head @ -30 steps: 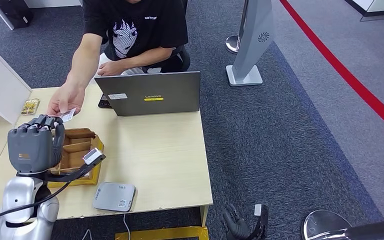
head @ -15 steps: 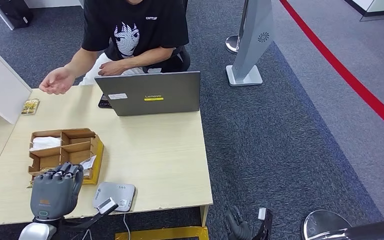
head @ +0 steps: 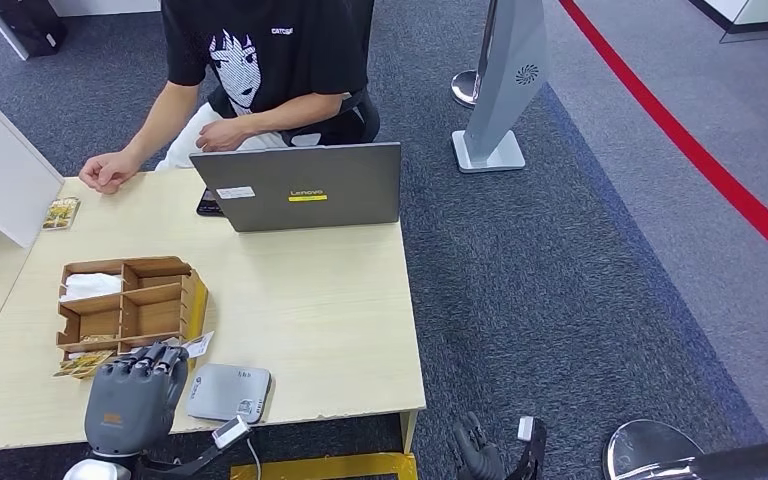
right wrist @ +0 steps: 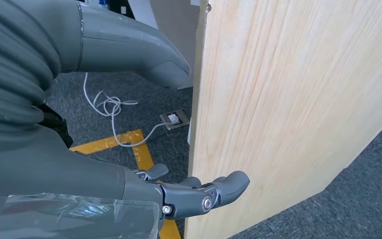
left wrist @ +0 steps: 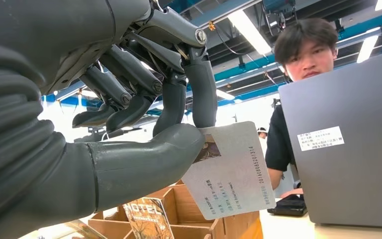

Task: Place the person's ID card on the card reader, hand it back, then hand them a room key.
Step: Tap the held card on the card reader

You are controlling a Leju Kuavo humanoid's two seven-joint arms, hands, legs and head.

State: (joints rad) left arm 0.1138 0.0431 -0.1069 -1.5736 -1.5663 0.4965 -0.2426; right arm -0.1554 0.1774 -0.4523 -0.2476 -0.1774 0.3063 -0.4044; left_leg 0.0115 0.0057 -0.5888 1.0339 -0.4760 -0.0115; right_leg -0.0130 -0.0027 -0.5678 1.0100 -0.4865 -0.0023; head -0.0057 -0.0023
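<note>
Now your ID card (left wrist: 231, 172) is pinched between the thumb and fingers of the left hand (head: 132, 398), just beside the card reader (head: 228, 392) near the table's (head: 320, 300) front edge. Lower it flat onto the reader's top, keeping clear of the wooden organiser (head: 130, 305). Your right hand (head: 480, 455) hangs below the table, fingers loosely apart, holding nothing.

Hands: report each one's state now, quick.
Left hand: holding the ID card, pinched between thumb and fingers.
Right hand: holding nothing, fingers stretched out, hanging beside the table.
</note>
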